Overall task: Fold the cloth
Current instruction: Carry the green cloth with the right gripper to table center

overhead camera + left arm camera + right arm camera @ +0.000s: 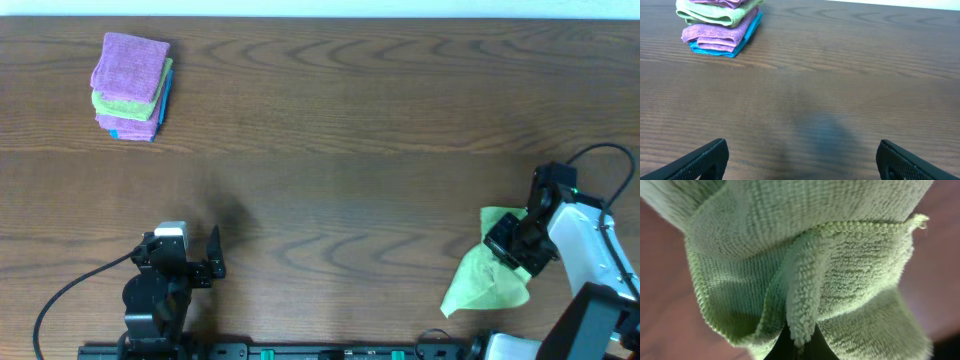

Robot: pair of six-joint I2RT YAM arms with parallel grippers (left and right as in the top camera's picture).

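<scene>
A light green cloth [485,280] hangs crumpled at the right front of the table. My right gripper [515,245] is shut on a pinched fold of it; in the right wrist view the green cloth [805,265] fills the frame, and the dark fingertips [799,347] close on the fold at the bottom. My left gripper [190,262] is open and empty at the left front, its two black fingers wide apart at the bottom of the left wrist view [802,162], over bare wood.
A stack of folded cloths [132,87], purple, green and blue, sits at the far left corner; it also shows in the left wrist view [720,25]. The brown wooden table [330,150] spans the whole view.
</scene>
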